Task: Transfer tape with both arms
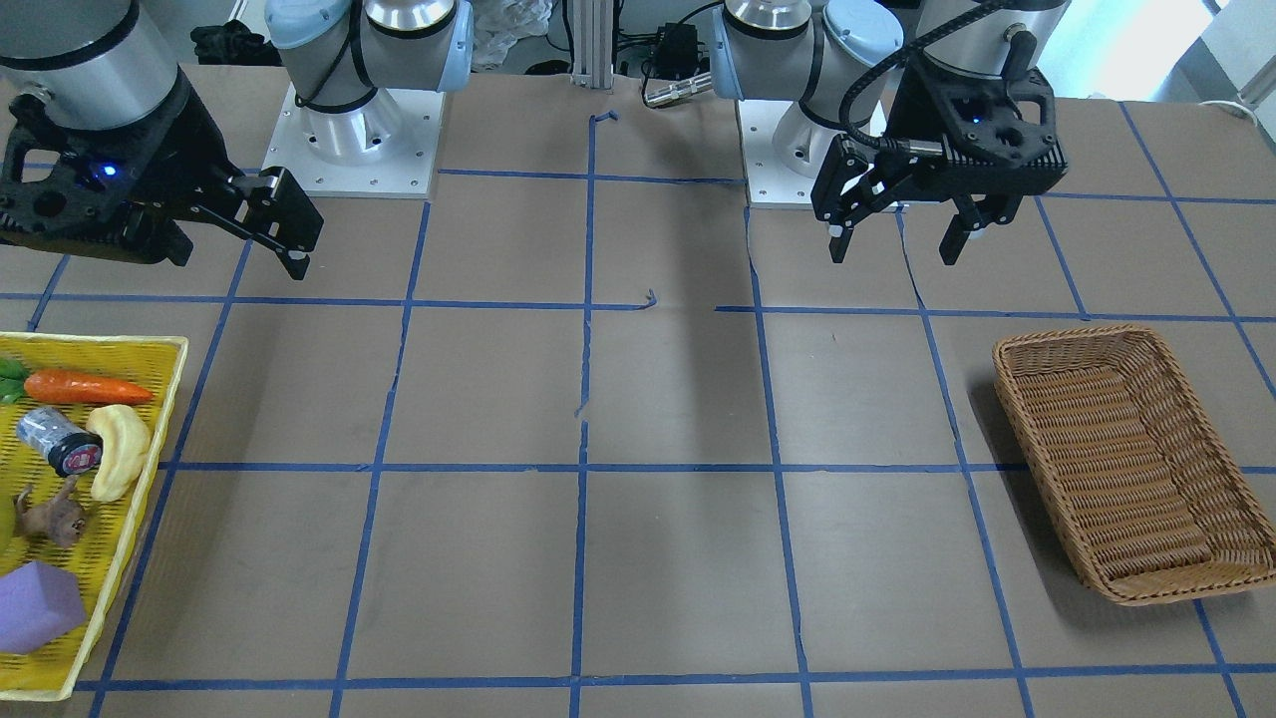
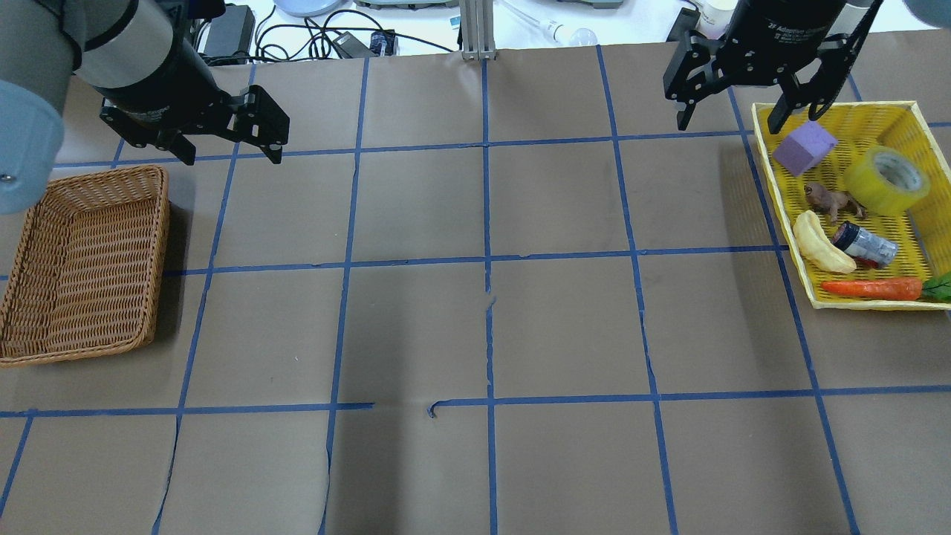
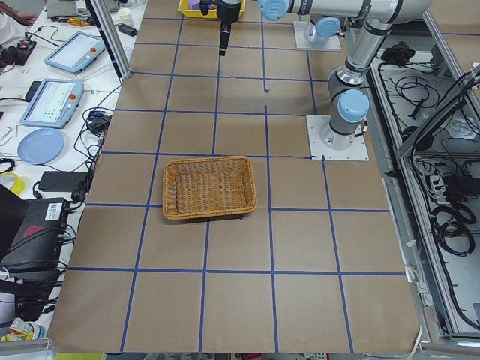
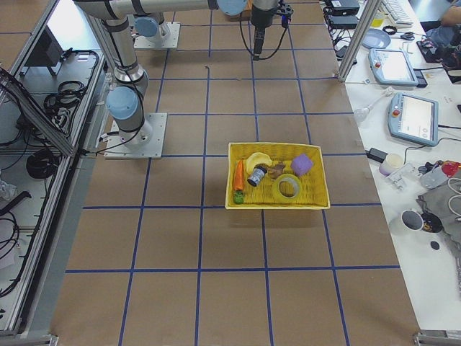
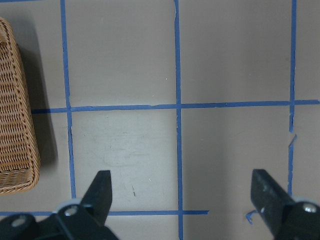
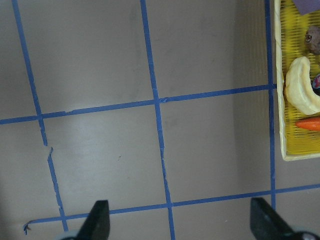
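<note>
The tape (image 2: 888, 180), a thick translucent yellow roll with a white core, lies flat in the yellow tray (image 2: 773, 182) at the table's right; it also shows in the exterior right view (image 4: 288, 187). My right gripper (image 2: 728, 122) hangs open and empty above the tray's far left corner, left of the tape; it shows too in the front view (image 1: 239, 254) and the right wrist view (image 6: 180, 220). My left gripper (image 2: 232, 152) is open and empty above the table beyond the wicker basket (image 2: 160, 245); it shows too in the left wrist view (image 5: 182, 195).
The tray also holds a purple block (image 2: 804, 147), a brown toy animal (image 2: 828, 199), a pale banana (image 2: 821, 244), a small black cylinder (image 2: 862, 244) and a carrot (image 2: 869, 288). Blue tape lines grid the brown table. Cables lie past the far edge.
</note>
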`<state>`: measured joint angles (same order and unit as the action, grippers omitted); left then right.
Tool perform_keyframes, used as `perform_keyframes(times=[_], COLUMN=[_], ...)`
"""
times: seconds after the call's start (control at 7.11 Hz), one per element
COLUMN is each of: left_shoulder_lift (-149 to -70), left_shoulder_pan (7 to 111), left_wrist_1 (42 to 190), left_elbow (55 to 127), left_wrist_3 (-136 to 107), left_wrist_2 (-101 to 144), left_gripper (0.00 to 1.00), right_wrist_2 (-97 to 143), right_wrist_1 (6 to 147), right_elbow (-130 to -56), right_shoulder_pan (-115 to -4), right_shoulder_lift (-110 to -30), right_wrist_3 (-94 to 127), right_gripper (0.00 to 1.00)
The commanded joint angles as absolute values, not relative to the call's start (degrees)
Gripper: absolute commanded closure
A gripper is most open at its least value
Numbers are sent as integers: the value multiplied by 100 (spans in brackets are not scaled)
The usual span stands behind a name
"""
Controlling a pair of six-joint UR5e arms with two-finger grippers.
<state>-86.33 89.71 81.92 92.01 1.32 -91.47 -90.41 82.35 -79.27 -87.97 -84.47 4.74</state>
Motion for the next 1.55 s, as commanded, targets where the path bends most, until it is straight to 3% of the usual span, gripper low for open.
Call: perform_keyframes(times=[0.0,1.41], left_shoulder_lift=[-8613,-8622], left_shoulder_pan=[8974,8974], left_wrist_1=[8191,8147], left_elbow=[9176,9237], left_wrist_3=[132,132], left_wrist_2=[-9149,-9149], left_gripper=[0,0], right_wrist_2=[-9053,-8974], right_wrist_1=[8462,8798], right_elbow=[-7919,-7919], right_shoulder_pan=[-8789,-8754], right_shoulder_lift=[-8429,-8411], right_wrist_3=[475,483], right_gripper=[0,0])
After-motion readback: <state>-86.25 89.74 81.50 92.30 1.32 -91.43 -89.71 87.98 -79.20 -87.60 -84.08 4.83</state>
